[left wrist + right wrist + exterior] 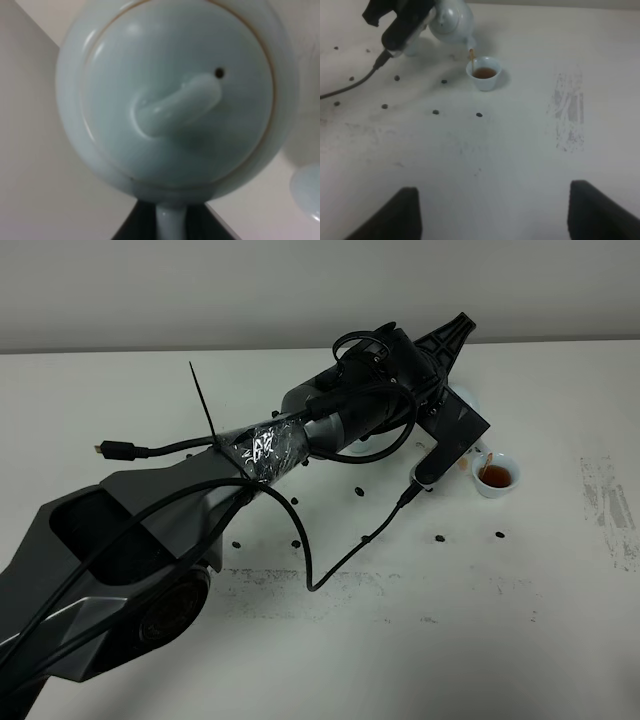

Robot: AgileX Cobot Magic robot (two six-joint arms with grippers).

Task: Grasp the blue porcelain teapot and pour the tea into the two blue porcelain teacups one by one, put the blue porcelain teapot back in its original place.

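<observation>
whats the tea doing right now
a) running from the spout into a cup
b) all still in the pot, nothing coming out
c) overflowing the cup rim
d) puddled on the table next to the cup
a: in the right wrist view the tilted teapot sends a thin brown stream from its spout into the teacup, which already holds some tea.

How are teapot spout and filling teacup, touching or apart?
Apart: in the right wrist view, tea streams down a gap from teapot to teacup.
</observation>
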